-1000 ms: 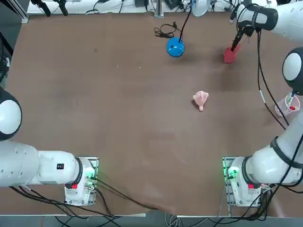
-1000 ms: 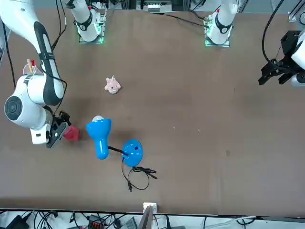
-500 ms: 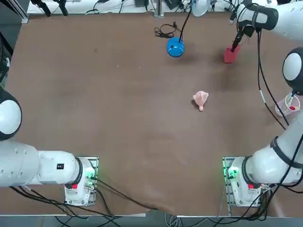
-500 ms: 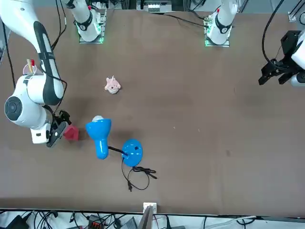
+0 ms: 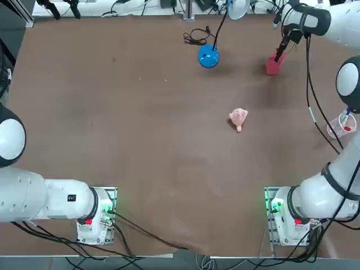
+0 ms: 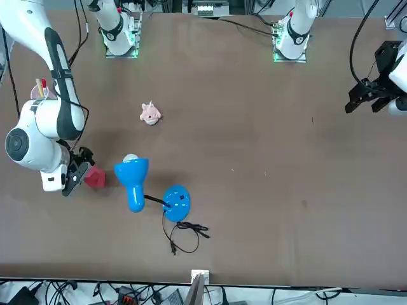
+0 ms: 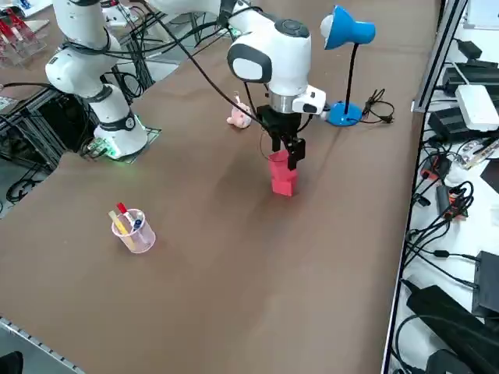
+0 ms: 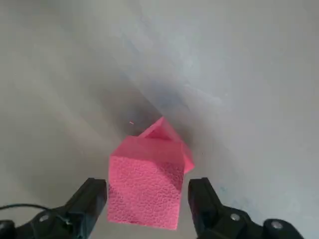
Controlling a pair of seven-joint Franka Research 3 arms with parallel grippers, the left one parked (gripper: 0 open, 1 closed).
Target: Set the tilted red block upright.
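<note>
Red block point(image 8: 144, 196) on the worktop point(image 7: 234, 296), far right of the robot, well apart from the blue lamp point(image 7: 345, 28) – probably light, fairly stiff, textured face likely grippy. Pincer point(image 8: 148, 185) wide open, a finger either side, nothing gripped; best hold looks like the two opposite side faces, squeezed gently – uneven contact could twist it.

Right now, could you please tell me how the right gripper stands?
Right gripper: open, fingers to either side of the red block, with a gap showing at each side; not gripping it.
</note>
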